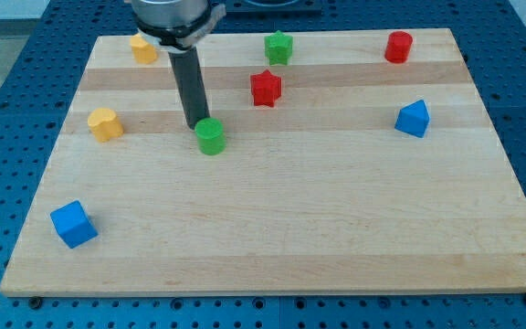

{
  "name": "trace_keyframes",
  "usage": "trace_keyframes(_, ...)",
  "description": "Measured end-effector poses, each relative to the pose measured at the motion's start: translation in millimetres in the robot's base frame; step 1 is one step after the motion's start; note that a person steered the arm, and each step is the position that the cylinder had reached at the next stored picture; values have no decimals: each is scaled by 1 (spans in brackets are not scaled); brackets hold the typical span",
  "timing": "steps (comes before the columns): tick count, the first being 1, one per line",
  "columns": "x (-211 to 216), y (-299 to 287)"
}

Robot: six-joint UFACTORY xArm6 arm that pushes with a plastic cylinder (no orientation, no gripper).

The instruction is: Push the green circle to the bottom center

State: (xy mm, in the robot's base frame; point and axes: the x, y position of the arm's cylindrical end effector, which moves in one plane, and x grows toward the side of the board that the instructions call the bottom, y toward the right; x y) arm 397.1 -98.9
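In the camera view, my tip (194, 125) sits just behind the green circle (211, 136), on its upper-left side, touching or nearly so. I have no fingers to open or close, only this rod. The circle lies left of the board's (336, 228) middle, so it must go toward the view's bottom and slightly right; I judge my tip well placed.

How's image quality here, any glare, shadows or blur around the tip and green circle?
Camera view: even, soft lighting, no glare on the board; blocks cast only faint shadows. My tip and the green circle beside it are sharp; the arm's upper housing is cropped by the view's top.
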Motion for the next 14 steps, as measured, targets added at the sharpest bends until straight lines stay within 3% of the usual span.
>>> trace_keyframes(5,111,29)
trace_keyframes(14,102,111)
